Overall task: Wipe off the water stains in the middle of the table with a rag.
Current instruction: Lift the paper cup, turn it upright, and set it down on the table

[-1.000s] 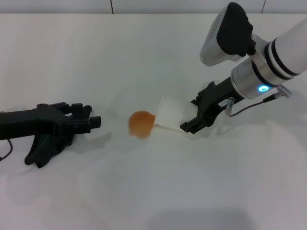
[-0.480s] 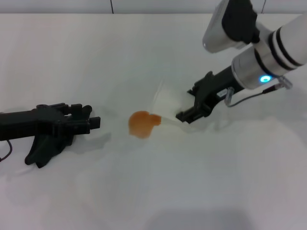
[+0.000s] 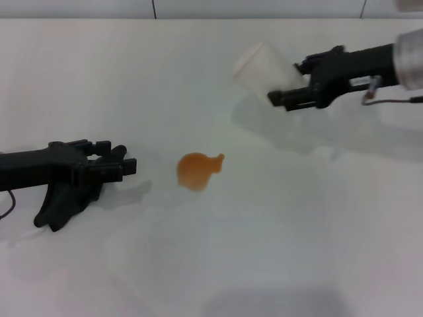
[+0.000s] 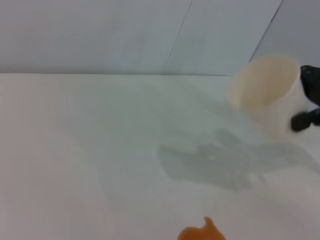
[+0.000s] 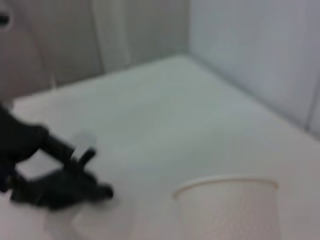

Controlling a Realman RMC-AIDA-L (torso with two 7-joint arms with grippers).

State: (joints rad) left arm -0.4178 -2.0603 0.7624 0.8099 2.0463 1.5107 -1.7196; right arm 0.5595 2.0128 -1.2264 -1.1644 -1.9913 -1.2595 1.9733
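Right gripper [image 3: 285, 92] raised above the far right of the counter [image 3: 264, 251], jaws clenched on a white paper cup [image 3: 264, 69] held tilted, clear of the surface. Water stains [image 3: 197, 170]: one orange blob with a small lobe, mid-counter, well apart from the cup. Left gripper [image 3: 122, 164] low at the counter's left, near the blob; jaws wide open.

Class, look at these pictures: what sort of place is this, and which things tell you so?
Probably a robot test bench or lab: a bare white table, plain panelled walls behind, and only staged props, an orange spill, a paper cup in the right gripper.
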